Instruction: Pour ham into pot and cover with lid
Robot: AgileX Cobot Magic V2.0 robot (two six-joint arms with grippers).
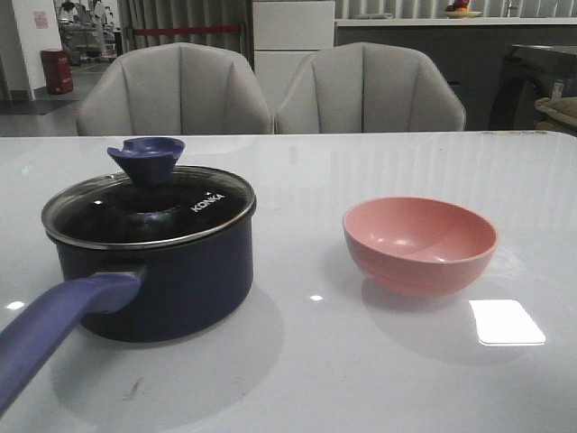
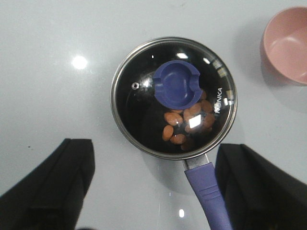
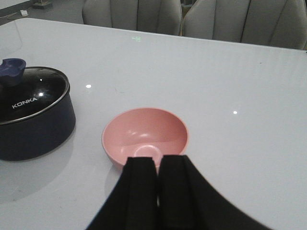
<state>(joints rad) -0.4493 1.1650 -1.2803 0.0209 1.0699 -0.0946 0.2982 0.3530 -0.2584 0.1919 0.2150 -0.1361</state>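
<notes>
lid (image 2: pixel 172 96) seated on pot (image 1: pixel 158 271), ham (image 2: pixel 184 122) inside under glass | pink bowl (image 1: pixel 420 244) empty, beside pot on bench (image 1: pixel 379 379) | left end effector (image 2: pixel 153 189) apart above lid, holding nothing | right end effector (image 3: pixel 156 191) together near bowl | step: task looks complete; retreat straight up, avoid knob (image 2: pixel 178 86)

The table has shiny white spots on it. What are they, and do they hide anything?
Front view: a bright rectangle of glare on the table right of the pink bowl, hiding nothing. Left wrist view: glints on the lid, one partly masking the ham. Right wrist view: only tiny dots.
</notes>
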